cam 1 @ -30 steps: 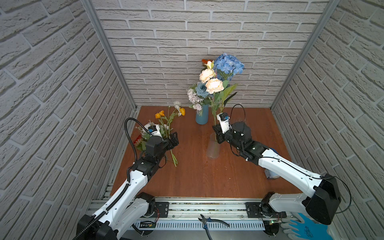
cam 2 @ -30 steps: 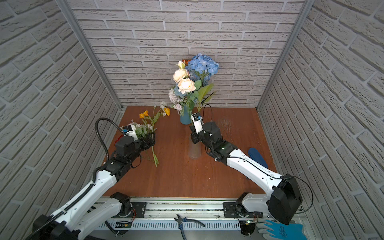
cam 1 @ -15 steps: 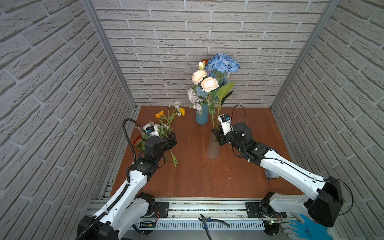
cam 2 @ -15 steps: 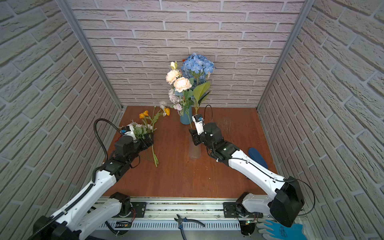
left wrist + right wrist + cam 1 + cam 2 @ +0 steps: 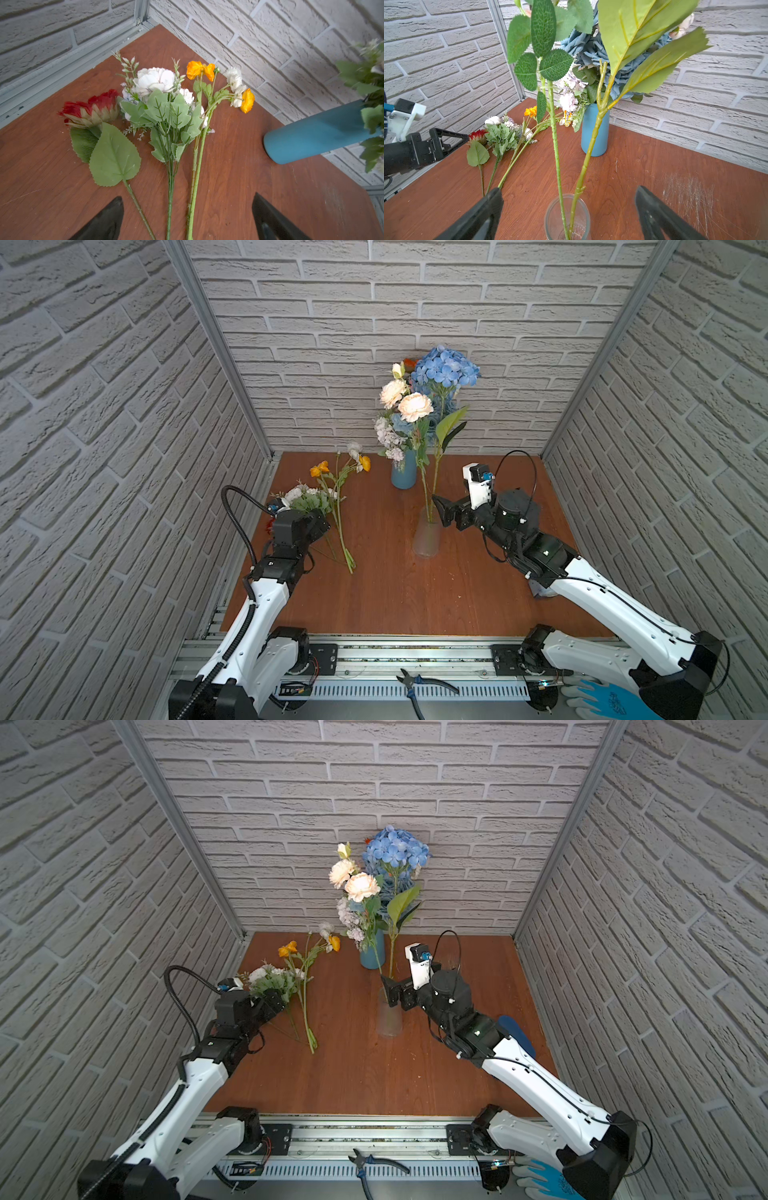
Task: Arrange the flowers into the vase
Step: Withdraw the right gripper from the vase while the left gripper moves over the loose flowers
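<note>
A clear glass vase stands mid-table with two stems in it: the blue hydrangea and a peach-bloomed stem. My right gripper is open just above the vase mouth, its fingers on either side of both stems and apart from them. Loose flowers lie at the left: a red-orange daisy, a white bunch and orange-yellow poppies. My left gripper is open over their stems, holding nothing.
A blue vase with lilac and blue blooms stands at the back, close behind the glass vase. Brick walls close in three sides. Pliers and a blue glove lie at the front rail.
My right gripper has opened and let go of the hydrangea stem, which now stands in the glass vase, its head swung left. The left arm has moved left and a little lower.
</note>
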Tool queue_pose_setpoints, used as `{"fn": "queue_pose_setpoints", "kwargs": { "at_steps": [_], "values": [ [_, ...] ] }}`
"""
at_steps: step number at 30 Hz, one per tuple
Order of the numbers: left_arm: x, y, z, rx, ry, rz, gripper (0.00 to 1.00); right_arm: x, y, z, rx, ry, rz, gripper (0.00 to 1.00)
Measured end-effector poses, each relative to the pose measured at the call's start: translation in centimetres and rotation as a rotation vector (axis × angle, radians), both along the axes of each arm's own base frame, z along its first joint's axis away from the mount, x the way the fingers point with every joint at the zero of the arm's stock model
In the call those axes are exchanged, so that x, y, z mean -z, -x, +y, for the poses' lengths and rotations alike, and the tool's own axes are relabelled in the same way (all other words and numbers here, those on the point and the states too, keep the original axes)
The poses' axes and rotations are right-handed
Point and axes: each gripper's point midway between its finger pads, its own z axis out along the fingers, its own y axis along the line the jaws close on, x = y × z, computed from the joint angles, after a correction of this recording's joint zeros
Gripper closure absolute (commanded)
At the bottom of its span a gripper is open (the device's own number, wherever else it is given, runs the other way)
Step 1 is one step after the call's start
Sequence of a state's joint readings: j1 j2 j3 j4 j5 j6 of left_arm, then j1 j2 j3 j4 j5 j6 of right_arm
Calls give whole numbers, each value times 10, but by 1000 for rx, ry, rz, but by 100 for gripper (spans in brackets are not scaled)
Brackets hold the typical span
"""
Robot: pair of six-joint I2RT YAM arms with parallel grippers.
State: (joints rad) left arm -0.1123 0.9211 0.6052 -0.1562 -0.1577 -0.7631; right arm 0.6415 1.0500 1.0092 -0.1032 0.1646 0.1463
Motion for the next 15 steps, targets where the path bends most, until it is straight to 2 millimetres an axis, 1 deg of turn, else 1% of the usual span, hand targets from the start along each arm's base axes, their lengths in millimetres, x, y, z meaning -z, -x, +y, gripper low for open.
{"fn": "queue_pose_setpoints", "kwargs": {
  "at_steps": [3, 10, 15],
  "values": [
    [11, -4, -2, 12, -2, 42, 16, 3, 0, -1, 6, 3, 9, 0],
    [32, -7, 1, 1, -12, 107, 29, 15, -1, -4, 23, 23, 36, 0],
    [53, -8, 0, 11, -7, 160, 30, 24, 0, -4, 26, 30, 67, 0]
  ]
}}
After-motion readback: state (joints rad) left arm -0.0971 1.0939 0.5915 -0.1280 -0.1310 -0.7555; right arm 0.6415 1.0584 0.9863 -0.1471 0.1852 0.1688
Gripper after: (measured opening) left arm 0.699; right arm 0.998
